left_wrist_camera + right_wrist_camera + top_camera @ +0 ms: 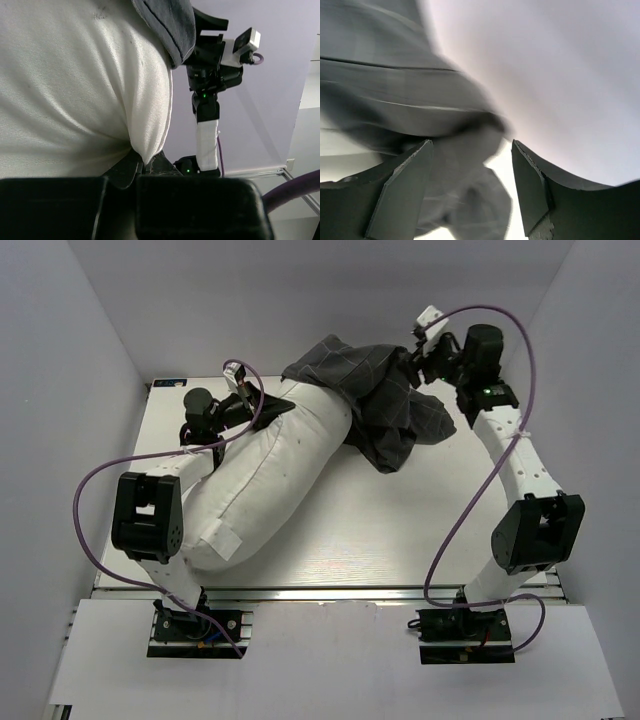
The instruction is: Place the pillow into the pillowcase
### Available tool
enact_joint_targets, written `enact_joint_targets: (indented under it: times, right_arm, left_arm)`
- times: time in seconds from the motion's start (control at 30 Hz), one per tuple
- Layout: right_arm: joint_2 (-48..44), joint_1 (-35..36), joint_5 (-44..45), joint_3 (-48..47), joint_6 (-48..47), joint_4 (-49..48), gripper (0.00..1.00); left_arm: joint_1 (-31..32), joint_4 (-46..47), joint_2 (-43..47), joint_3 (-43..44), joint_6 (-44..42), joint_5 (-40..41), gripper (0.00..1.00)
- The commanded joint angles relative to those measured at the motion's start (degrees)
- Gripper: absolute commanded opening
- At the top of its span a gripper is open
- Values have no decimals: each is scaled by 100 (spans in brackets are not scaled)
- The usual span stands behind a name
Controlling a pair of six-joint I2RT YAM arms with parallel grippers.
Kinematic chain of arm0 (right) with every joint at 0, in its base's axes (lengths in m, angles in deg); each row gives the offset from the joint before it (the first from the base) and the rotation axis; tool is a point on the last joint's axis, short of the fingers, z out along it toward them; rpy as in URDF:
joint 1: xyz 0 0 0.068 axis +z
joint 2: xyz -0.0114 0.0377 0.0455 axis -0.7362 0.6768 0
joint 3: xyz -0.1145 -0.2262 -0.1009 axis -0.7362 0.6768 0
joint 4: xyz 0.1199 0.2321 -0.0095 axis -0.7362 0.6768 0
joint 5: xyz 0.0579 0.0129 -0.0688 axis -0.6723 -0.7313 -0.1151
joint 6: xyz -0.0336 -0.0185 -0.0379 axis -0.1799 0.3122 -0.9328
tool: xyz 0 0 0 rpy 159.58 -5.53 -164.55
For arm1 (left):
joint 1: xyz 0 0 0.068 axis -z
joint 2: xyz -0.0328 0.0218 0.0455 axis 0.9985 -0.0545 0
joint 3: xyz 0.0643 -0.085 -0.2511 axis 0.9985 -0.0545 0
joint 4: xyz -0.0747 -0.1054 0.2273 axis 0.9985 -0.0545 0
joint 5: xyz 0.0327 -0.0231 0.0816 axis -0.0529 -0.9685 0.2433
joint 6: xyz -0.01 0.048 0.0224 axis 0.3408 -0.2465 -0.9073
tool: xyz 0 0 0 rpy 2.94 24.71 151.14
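The off-white pillow [265, 475] slants up over the table, its far end under the dark grey grid-patterned pillowcase [375, 400]. My left gripper [268, 408] is shut on a pinch of the pillow's fabric at its far left side; the left wrist view shows the pillow [75, 85] nipped between the closed jaws, with the pillowcase's edge [170, 25] above. My right gripper [415, 358] is open at the pillowcase's far right side; in the right wrist view the blurred pillowcase [405, 105] hangs in front of the spread fingers [530, 190], nothing between them.
Purple cables loop from both arms. Pale walls enclose the white table [400, 530] on three sides. The right arm [207, 100] shows in the left wrist view beyond the pillow.
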Motion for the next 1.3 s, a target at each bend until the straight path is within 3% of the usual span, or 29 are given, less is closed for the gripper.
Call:
enact_joint_targets:
  times: [0.0, 0.13, 0.37, 0.63, 0.7, 0.77, 0.8, 0.83, 0.93, 1.27]
  right_arm:
    - [90, -315, -46, -426, -412, 102, 70]
    - [266, -352, -204, -487, -439, 497, 71]
    - [644, -360, -345, -566, 300, 725, 71]
    - [1180, -352, 340, -654, 484, 586, 65]
    - [1286, -378, 253, -646, 529, 429, 57]
    - [1321, -404, -114, -733, 467, 288, 42]
    - [1321, -404, -117, -733, 467, 287, 42]
    - [1338, -396, -160, -916, 450, 235, 26]
    - [1523, -413, -20, -1382, 344, 199, 0]
    - [2323, -483, 964, -3448, -306, -169, 0]
  left_arm:
    - [49, 285, 611, -48, 62, -7, 0]
    - [93, 303, 594, -40, 53, 1, 0]
    - [111, 276, 515, 109, 62, -34, 0]
    - [119, 285, 453, 110, 62, -25, 0]
    - [119, 276, 418, 145, 62, -25, 0]
    - [128, 268, 383, 188, 62, -34, 0]
    - [128, 268, 383, 189, 62, -34, 0]
    - [146, 259, 374, 180, 53, -43, 0]
    - [181, 241, 357, 127, 36, -51, 0]
    - [278, 92, 304, 109, -79, -87, 0]
